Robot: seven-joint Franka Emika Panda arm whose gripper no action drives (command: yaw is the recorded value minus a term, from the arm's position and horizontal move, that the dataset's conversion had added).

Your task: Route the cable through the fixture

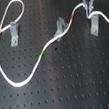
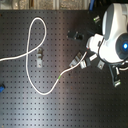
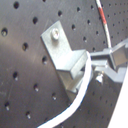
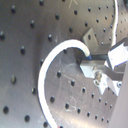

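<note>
The white cable (image 1: 14, 83) makes a big loop on the first exterior view's left. It then runs past its green band (image 1: 43, 53) and red band (image 1: 73, 18) up to my gripper (image 1: 87, 7). The gripper is shut on the cable just above the right-hand metal fixture (image 1: 94, 28). In the first wrist view the cable (image 3: 81, 95) runs between the fingers (image 3: 111, 56), right against a bracket (image 3: 62, 55). The cable passes close by the middle fixture (image 1: 61, 26); I cannot tell if it sits in it. In the second exterior view the arm (image 2: 112, 37) hides the gripper.
A third bracket (image 1: 14, 30) stands inside the cable loop on the first exterior view's left. All brackets are bolted to a black perforated board (image 1: 80, 82). A small blue object (image 2: 1, 89) lies at the second exterior view's left edge.
</note>
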